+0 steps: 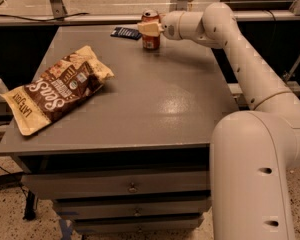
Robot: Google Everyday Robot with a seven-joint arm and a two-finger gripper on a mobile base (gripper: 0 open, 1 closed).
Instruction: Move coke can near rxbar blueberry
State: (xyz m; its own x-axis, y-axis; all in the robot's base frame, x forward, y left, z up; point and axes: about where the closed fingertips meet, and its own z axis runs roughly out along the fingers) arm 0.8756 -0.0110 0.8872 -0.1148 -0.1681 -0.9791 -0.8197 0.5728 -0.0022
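Gray desk (155,99), far edge: my fingers (150,28) clamped round can (151,43) mid-body, bar (125,32) just beside. Guessing light, slick, dents easily, so gentle squeeze, keep upright.

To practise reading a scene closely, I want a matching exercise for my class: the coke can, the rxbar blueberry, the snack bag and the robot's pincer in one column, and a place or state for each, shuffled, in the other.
Column A
1 coke can
2 rxbar blueberry
3 snack bag
4 pincer

Column B
a flat, dark blue, at the table's far edge
b shut on the can
c upright, red, held
d brown, near the picture's left edge

Pairs: 1-c, 2-a, 3-d, 4-b
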